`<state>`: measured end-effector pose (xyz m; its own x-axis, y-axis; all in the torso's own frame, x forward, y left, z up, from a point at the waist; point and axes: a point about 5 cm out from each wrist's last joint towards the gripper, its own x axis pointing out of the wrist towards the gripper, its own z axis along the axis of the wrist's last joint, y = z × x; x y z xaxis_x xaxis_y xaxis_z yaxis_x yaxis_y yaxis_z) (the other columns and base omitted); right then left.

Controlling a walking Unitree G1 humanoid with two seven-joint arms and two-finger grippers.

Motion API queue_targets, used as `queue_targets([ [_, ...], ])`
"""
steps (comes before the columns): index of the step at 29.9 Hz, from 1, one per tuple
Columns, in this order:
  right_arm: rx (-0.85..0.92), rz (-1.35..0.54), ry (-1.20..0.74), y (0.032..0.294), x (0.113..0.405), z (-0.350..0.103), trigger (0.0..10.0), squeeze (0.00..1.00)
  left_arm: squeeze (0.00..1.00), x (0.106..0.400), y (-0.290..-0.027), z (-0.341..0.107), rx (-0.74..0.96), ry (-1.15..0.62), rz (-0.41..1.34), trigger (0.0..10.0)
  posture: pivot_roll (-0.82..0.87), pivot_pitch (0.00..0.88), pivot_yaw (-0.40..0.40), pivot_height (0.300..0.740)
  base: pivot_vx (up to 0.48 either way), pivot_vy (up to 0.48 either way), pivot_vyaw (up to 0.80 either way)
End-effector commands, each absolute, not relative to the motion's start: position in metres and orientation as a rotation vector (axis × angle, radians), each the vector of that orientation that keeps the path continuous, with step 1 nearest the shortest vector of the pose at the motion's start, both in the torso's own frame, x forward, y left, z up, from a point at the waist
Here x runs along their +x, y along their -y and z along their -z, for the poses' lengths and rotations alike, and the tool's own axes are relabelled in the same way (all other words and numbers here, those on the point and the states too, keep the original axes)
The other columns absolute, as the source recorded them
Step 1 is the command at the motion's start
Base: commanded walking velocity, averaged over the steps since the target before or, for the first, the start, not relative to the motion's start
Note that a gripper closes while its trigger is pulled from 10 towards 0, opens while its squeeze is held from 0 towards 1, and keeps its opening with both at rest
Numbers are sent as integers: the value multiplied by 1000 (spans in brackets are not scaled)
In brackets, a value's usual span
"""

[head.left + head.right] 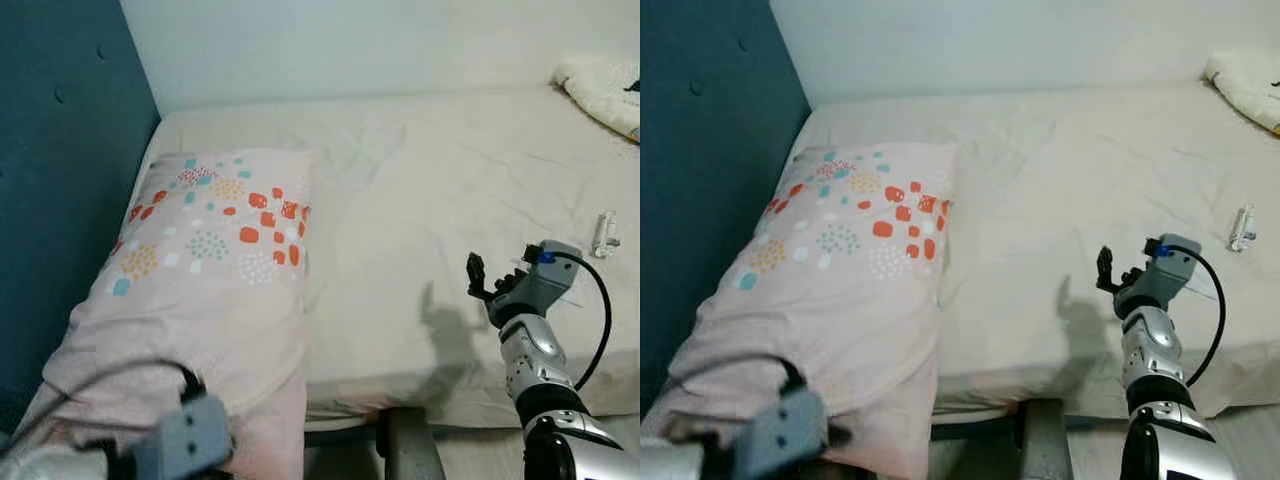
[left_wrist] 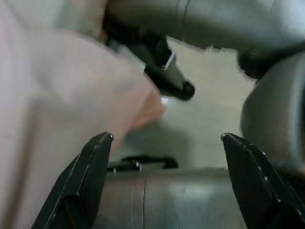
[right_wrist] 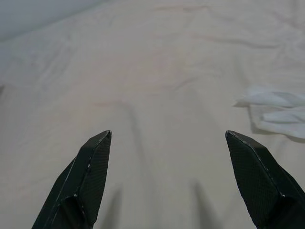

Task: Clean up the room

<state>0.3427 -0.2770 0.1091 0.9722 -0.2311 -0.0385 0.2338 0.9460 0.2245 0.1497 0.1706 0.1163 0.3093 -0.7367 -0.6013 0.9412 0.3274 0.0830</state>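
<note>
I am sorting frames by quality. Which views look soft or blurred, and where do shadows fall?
Left wrist view: soft and smeared across the pale pink pillow. Right wrist view: sharp; two faint finger shadows on the cream bedsheet. Eye views: even light; the open right gripper casts a grey shadow on that sheet.

The small clear object (image 1: 605,234) on the bed is too small to identify (bottle-like)

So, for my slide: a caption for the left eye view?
Right hand open above the bed sheet, patterned pillow at left.
</note>
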Motion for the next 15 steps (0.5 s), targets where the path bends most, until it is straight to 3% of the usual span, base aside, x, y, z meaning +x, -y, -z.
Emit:
queue_targets([
  [1, 233, 227, -33, 274, 342, -105, 10000, 0, 0, 155, -168, -103, 481, -513, 1129, 10000, 38, 107, 3, 540, 0, 0, 0],
  [9, 234, 227, -27, 275, 343, -107, 10000, 0, 0, 197, -173, -68, 523, -472, 773, 10000, 34, 93, 6, 540, 0, 0, 0],
  [15, 237, 221, -24, 271, 345, -108, 10000, 0, 0, 219, -169, -57, 626, -410, 661, 10000, 33, 93, 5, 540, 0, 0, 0],
])
